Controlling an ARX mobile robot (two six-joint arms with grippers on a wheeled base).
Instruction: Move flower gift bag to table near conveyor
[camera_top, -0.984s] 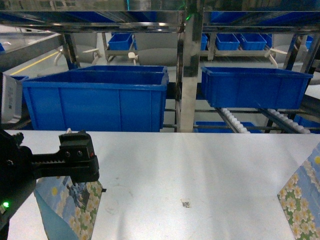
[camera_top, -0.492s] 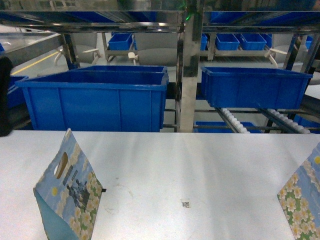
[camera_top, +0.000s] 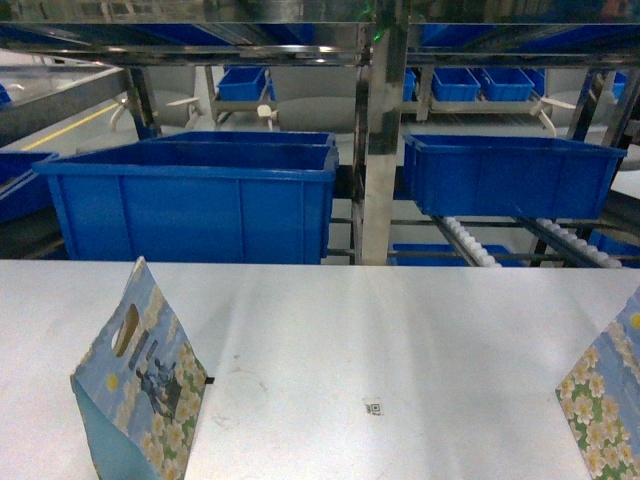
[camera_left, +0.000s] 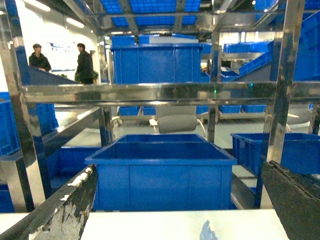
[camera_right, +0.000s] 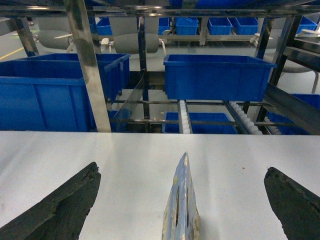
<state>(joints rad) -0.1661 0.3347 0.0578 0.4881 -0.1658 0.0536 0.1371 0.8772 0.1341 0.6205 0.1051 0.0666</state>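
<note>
A flower gift bag (camera_top: 140, 385) stands upright on the white table (camera_top: 350, 330) at the front left. A second flowered bag (camera_top: 605, 400) stands at the right edge. Neither gripper shows in the head view. In the left wrist view my left gripper (camera_left: 178, 169) is open, and only the bag's blue tip (camera_left: 207, 231) pokes up below it. My right gripper (camera_right: 182, 169) is open too. A bag's narrow top edge (camera_right: 181, 210) stands midway between its fingers (camera_right: 65, 205), touching neither. The conveyor (camera_top: 470, 243) with white rollers runs behind the table at the right.
Large blue bins (camera_top: 190, 200) (camera_top: 510, 170) sit on the steel rack behind the table's far edge, split by a steel post (camera_top: 378, 140). Roller tracks (camera_right: 184, 117) lie below the right bin. Two people (camera_left: 82, 62) stand far off at the left.
My left arm, which was over the left bag a second ago, has drawn back to the left and out of the head view. The bag stands free on the table.
</note>
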